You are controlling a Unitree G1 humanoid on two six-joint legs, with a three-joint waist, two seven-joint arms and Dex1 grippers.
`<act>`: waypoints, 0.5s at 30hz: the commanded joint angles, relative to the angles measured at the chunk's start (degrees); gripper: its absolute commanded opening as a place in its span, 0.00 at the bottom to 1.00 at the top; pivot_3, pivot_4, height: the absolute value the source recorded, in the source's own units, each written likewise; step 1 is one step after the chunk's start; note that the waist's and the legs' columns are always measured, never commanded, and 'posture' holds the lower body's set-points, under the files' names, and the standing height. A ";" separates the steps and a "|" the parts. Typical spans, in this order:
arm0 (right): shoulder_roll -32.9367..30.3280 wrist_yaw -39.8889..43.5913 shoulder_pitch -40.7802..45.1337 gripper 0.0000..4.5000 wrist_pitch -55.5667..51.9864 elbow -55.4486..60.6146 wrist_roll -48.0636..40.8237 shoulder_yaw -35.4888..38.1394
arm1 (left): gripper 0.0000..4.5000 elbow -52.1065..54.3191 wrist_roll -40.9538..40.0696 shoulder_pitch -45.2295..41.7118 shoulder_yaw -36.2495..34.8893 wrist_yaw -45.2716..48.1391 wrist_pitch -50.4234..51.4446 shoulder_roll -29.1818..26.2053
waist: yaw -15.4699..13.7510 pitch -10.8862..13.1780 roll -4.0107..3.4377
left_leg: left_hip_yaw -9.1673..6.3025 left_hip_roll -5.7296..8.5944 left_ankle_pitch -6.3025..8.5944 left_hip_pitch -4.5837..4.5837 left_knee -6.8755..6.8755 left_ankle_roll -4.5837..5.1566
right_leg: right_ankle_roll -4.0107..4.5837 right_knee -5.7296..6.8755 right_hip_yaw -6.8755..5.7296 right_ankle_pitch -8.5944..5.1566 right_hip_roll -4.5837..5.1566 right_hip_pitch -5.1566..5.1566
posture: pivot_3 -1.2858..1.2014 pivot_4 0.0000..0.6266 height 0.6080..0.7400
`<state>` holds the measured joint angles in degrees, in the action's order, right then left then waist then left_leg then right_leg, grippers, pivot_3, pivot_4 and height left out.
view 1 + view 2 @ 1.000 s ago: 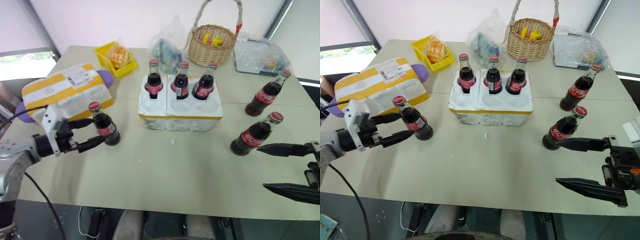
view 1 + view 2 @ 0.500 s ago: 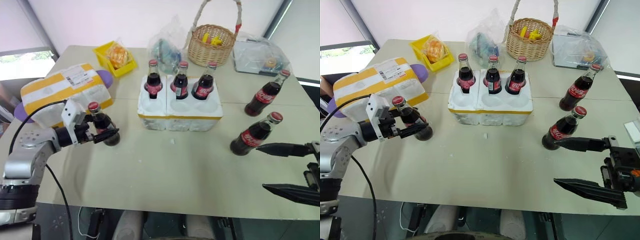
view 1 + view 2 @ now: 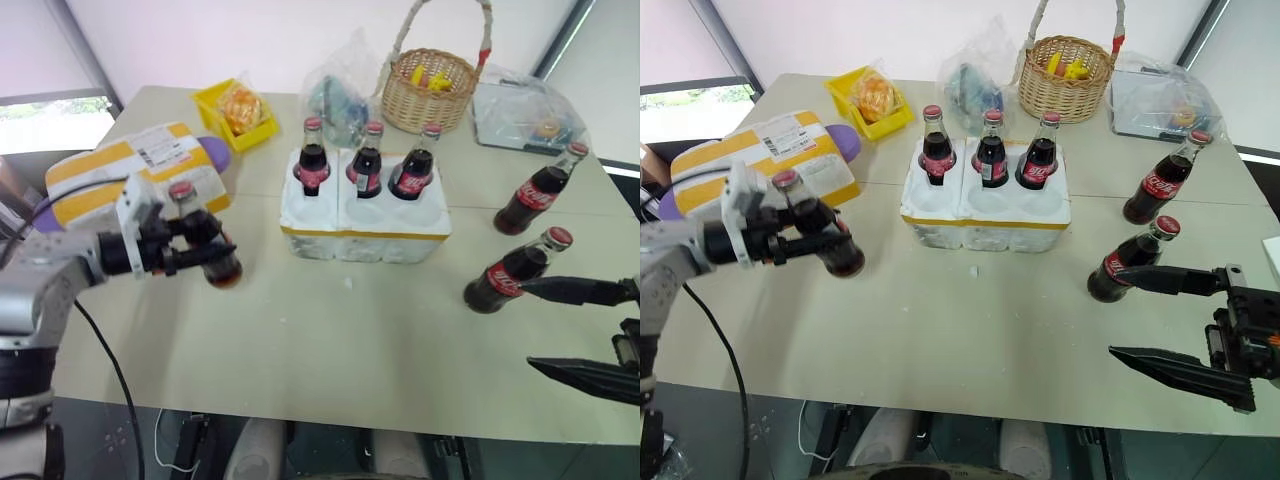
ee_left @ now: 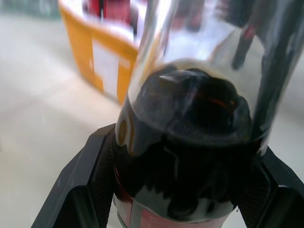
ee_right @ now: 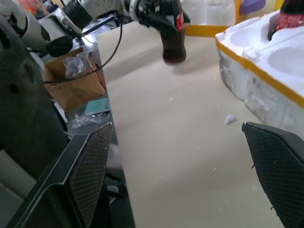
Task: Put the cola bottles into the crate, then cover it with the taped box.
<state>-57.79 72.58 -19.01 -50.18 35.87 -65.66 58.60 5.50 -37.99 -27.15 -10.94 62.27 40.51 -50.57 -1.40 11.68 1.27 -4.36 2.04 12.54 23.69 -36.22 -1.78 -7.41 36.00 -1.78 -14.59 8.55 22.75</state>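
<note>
Fingers of the left gripper (image 3: 205, 255) are clamped on the belly of one cola bottle (image 3: 205, 250), one black finger on either side of the dark glass, as the left wrist view (image 4: 183, 156) shows close up. The bottle is tilted, cap toward eleven o'clock and base toward five, and the base appears to hang just clear of the surface (image 3: 330, 340).

From that grip the crate (image 3: 362, 222) lies toward two o'clock, near but apart. Three bottles stand upright in its far row; the three near wells look empty, and the near-left well is the closest to the held bottle. My reading is that the bottle's long axis must come back to upright before it can sink into a well.

Behind the left gripper, toward ten o'clock, the taped box (image 3: 130, 180) lies on the surface, not yet used.

At the right side, the right gripper (image 3: 1175, 320) has its fingers wide apart and holds nothing. Two more bottles stand there: one (image 3: 515, 272) just beyond the upper finger, another (image 3: 540, 190) farther toward twelve. The right arm is plainly nearer to both.
</note>
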 commanded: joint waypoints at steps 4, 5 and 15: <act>2.14 -2.01 -1.52 1.00 1.36 1.83 -1.94 1.65 | 0.59 -2.41 -3.25 -16.65 0.37 -0.84 3.39 1.45 | -0.57 0.02 0.03 | 0.00 0.05 -0.01 0.05 0.03 0.01 | -0.31 -0.02 0.01 0.08 0.00 0.02 | 0.52 0.24 0.98; 2.45 -2.56 -1.84 1.00 1.22 1.98 -2.54 2.00 | 0.59 -3.91 -3.19 -19.65 1.25 -0.60 3.61 2.62 | -0.69 0.03 0.04 | 0.00 0.05 -0.01 0.04 0.05 0.01 | -0.33 -0.01 0.01 0.07 0.00 0.03 | 0.52 0.24 0.98; 5.09 -5.74 -6.66 1.00 1.74 5.37 -6.06 5.68 | 0.59 -21.79 6.63 -35.49 12.15 5.98 -5.72 13.75 | -0.70 0.11 0.17 | -0.03 0.10 -0.01 0.11 -0.01 0.02 | -0.46 -0.01 -0.01 0.13 0.00 0.04 | 0.52 0.24 0.98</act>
<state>-53.07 67.19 -25.39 -49.58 39.30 -69.88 61.66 -16.16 -32.14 -59.71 2.06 66.95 37.98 -36.40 -2.09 11.79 1.44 -4.40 2.13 12.53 23.81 -36.21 -1.76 -7.87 35.99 -1.79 -14.47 8.54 22.80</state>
